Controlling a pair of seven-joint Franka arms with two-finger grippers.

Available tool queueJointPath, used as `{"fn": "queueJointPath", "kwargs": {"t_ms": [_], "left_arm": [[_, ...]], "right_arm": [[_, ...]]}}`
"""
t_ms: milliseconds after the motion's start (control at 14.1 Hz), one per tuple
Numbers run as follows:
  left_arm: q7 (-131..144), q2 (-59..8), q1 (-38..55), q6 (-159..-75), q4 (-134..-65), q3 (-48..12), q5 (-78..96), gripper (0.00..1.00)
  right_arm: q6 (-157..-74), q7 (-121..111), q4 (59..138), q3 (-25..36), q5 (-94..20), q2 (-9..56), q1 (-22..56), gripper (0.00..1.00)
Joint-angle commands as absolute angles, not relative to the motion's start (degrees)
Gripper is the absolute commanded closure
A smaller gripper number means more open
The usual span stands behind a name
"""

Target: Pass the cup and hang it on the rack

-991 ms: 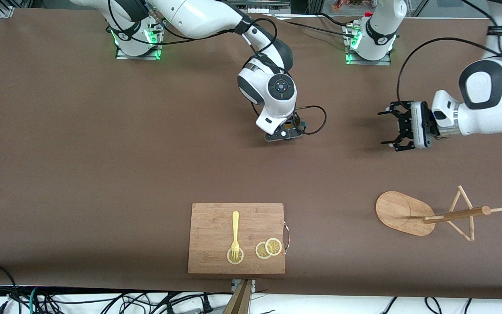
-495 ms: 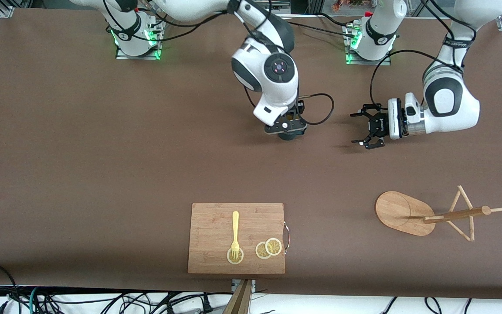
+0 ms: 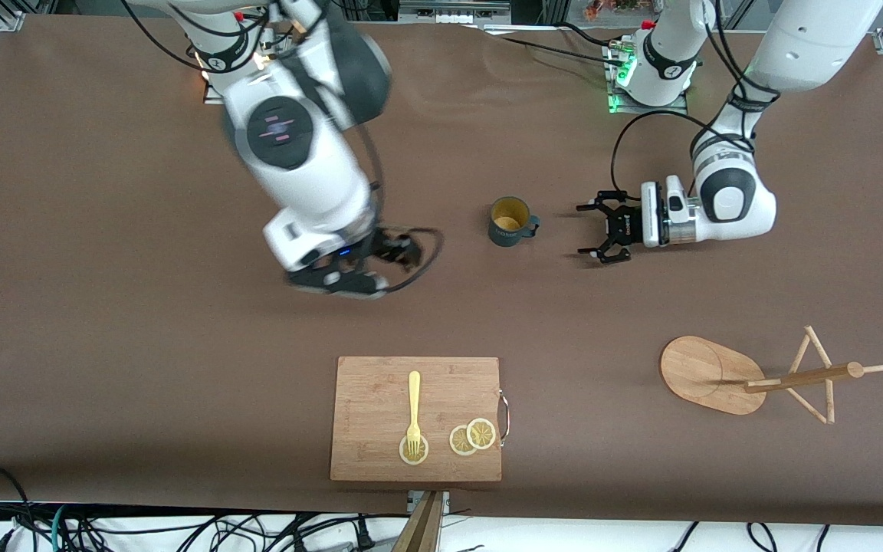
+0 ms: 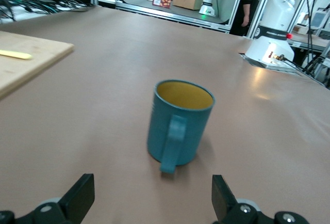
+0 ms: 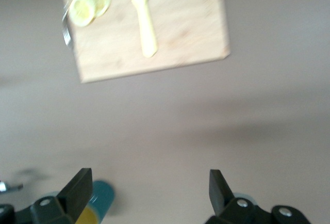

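The teal-blue cup [image 3: 510, 221] with a yellow inside stands upright on the brown table, free of both grippers. Its handle points toward my left gripper [image 3: 589, 228], which is open, low and a short way from the cup on the side toward the left arm's end. In the left wrist view the cup [image 4: 180, 123] stands ahead of the open left gripper [image 4: 152, 199], handle toward it. My right gripper [image 3: 346, 282] is open and empty, up over bare table toward the right arm's end. In the right wrist view the right gripper [image 5: 147, 193] is open, with the cup [image 5: 99, 203] at the picture's edge. The wooden rack [image 3: 748, 377] is nearer the front camera, toward the left arm's end.
A wooden cutting board [image 3: 416, 418] with a yellow fork [image 3: 413, 410] and lemon slices [image 3: 472, 437] lies near the table's front edge. It also shows in the right wrist view [image 5: 170, 38] and in the left wrist view [image 4: 26, 61].
My right gripper has left the cup standing on the table and swung away toward the right arm's end. My left gripper has moved closer to the cup.
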State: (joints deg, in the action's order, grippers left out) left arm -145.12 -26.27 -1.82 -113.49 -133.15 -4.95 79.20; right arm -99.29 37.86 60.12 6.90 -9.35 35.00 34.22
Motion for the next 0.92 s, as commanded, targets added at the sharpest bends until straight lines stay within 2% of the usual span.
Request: {"fn": "queueJointPath", "kwargs": {"t_ms": [0, 212, 425, 637, 849], "left_arm": [[-150.4, -28.4, -0.1, -113.9, -133.1, -4.8, 82.8, 0.0], [-156.0, -31.6, 3.6, -114.1, -133.5, -4.8, 89.7, 0.0], [-157.9, -33.0, 6.1, -114.3, -133.5, -4.8, 94.4, 0.0], [-158.4, -34.2, 7.6, -114.3, -133.6, -4.8, 96.0, 0.0], [-161.1, -35.2, 8.3, -114.1, -134.4, -4.9, 98.3, 0.0]], "right_arm": [[-92.8, 29.9, 63.4, 8.4, -11.0, 29.0, 28.3, 0.0], [-89.8, 20.9, 67.8, 13.6, -10.7, 23.3, 26.5, 0.0], [-89.7, 12.0, 76.2, 18.1, -10.1, 16.1, 26.3, 0.0], [-89.9, 6.9, 84.9, 16.5, -6.8, 7.6, 20.9, 0.0], [-90.1, 5.2, 90.5, 9.6, -3.4, 1.9, 13.3, 0.0]]}}
